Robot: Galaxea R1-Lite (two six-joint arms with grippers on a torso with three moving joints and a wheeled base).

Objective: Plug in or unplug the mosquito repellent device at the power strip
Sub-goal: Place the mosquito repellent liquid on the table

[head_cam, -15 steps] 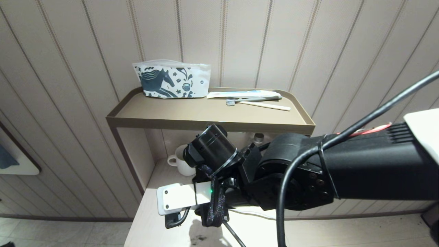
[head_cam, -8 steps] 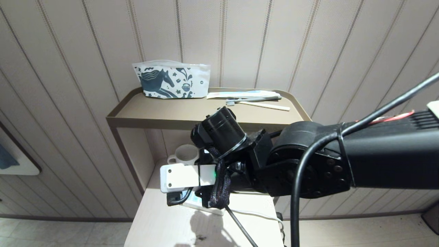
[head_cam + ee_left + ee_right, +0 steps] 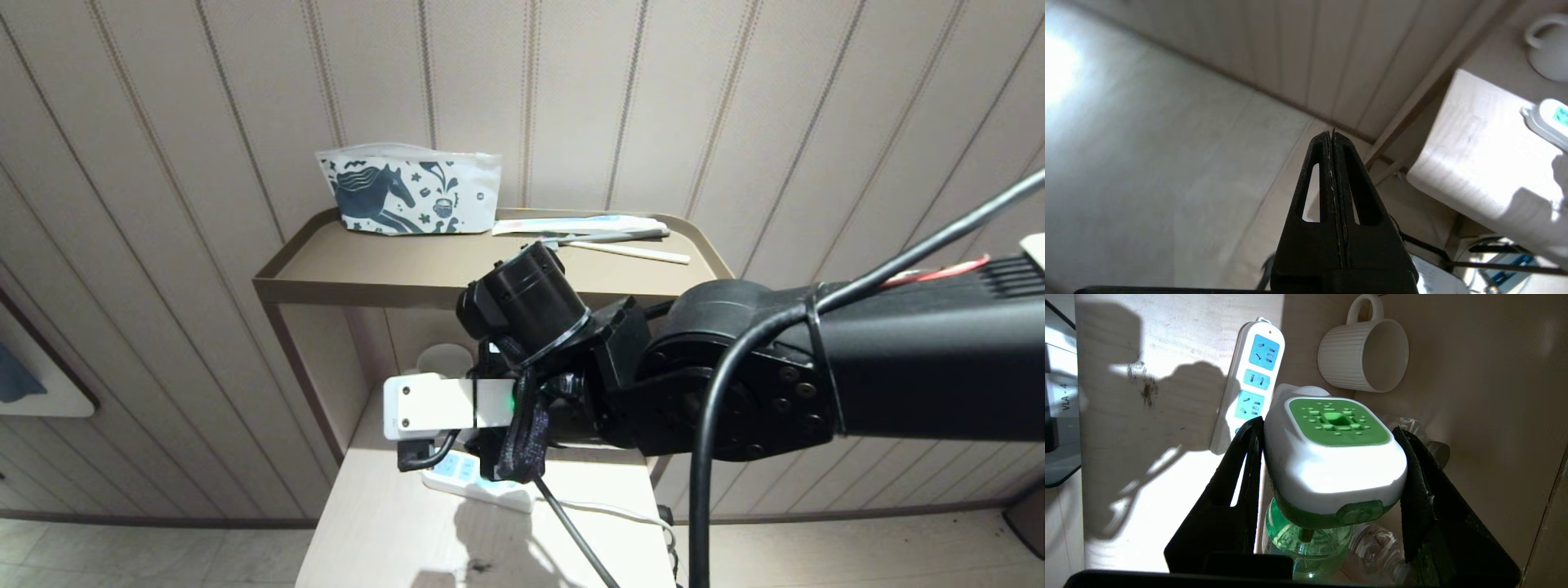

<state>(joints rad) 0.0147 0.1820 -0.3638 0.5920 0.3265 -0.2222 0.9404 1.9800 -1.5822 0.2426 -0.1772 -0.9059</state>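
The mosquito repellent device (image 3: 1331,457), a white cap with a green vented top over a clear green bottle, sits between the fingers of my right gripper (image 3: 1327,425), which is shut on the cap's two sides. The power strip (image 3: 1249,375) lies flat on the pale table beside it, and all three light-blue socket faces are bare. In the head view my right arm (image 3: 735,384) reaches under the shelf and covers the device; one end of the power strip (image 3: 457,474) shows below it. My left gripper (image 3: 1331,134) is shut and empty, off the table's edge above the floor.
A white ribbed mug (image 3: 1367,355) stands behind the strip. A clear plastic bottle (image 3: 1384,543) lies under the held device. The brown shelf (image 3: 490,290) above carries a horse-print pouch (image 3: 408,196) and a toothbrush (image 3: 629,249). The strip's white cable (image 3: 620,513) trails right.
In the head view my right arm has moved up and back toward the shelf, uncovering the end of the power strip on the table. The grip on the device looks unchanged.
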